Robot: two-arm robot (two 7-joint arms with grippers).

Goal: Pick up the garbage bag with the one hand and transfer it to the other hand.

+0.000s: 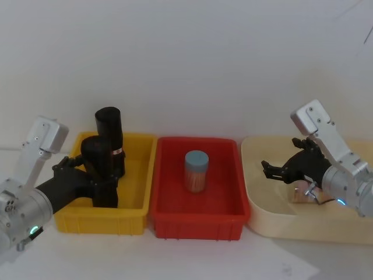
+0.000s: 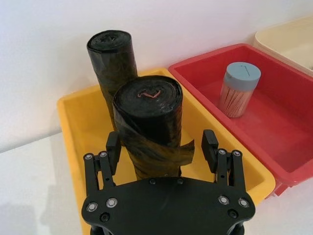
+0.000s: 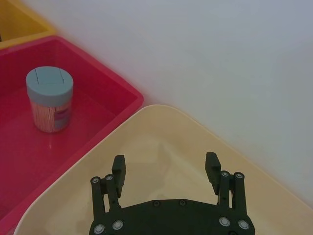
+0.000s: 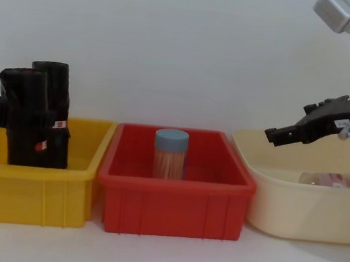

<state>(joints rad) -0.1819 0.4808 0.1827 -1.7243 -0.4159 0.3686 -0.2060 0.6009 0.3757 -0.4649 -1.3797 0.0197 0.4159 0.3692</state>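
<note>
garbage bag (image 1: 99, 157) upright in yellow bin (image 1: 99, 223) left of red bin (image 1: 198, 220), between spread, unclamped jaws of left gripper (image 2: 162, 141); second roll (image 1: 109, 125) just behind. right of red bin, right gripper (image 3: 166, 166) over cream tub (image 1: 280, 224), jaws spread, empty.

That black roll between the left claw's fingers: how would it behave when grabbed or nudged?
Its glossy plastic wrap looks slippery, so the garbage bag may slide in the left gripper. Tightly wound, it is probably stiff. Standing tall in the yellow bin, it could tip if nudged.
</note>
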